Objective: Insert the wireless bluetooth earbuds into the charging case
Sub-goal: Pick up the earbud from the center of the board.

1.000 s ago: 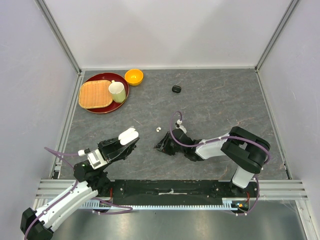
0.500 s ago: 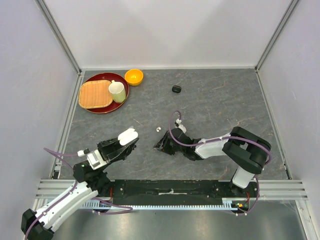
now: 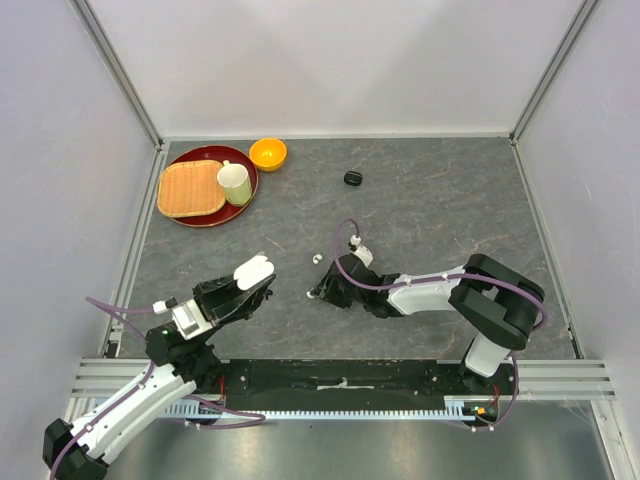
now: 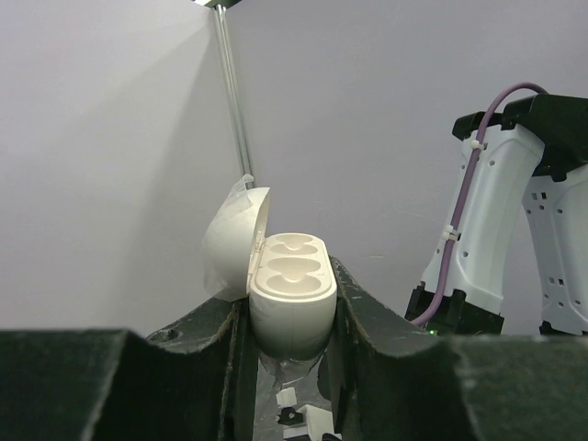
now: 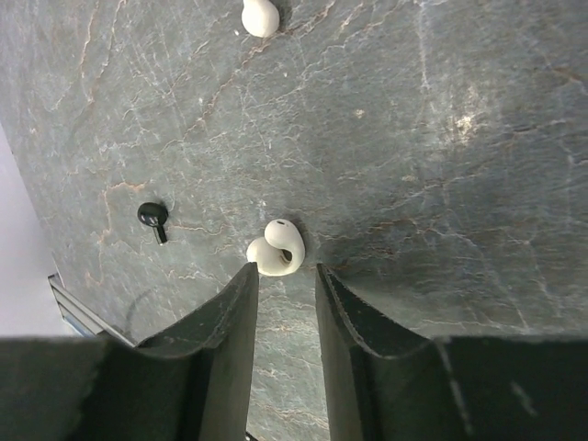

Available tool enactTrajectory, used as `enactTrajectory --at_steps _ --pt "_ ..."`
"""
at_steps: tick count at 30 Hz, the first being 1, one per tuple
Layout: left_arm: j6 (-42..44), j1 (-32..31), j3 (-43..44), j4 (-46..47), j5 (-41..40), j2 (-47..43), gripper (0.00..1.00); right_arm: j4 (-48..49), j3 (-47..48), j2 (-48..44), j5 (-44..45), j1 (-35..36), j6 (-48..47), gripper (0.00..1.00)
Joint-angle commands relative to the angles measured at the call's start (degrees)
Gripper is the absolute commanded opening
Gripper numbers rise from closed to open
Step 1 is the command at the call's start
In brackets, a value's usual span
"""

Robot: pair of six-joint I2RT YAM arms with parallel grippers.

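The left gripper gripped the open white charging case. The right gripper stood narrowly open and empty, a white earbud lying on the table just before its tips.

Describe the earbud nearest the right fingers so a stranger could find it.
On the grey table, find the right arm reaching toward the middle. The earbud lies just off its open fingers. It is white, unlike the black earbud, and much nearer than the far white earbud.
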Motion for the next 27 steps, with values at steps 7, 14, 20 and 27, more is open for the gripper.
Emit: enactTrajectory --at_steps 7,14,20,27 --pt "2.7 -0.1 -4.7 0.8 -1.6 -1.0 0.02 -3.1 3.2 2.3 2.2 0.8 -1.3 0.36" --pt "2.7 -0.1 -4.7 0.4 -1.8 -1.5 0.02 -3.8 3.9 3.0 2.6 1.1 -1.2 0.36" --pt "2.7 -0.2 -4.9 0.0 -2.1 -1.8 0.02 -4.2 4.6 3.7 2.9 1.1 -1.2 0.33" --pt "4.1 -0.2 -4.9 -0.1 -2.4 -2.0 0.02 -3.8 4.8 4.1 2.5 1.1 -1.1 0.33"
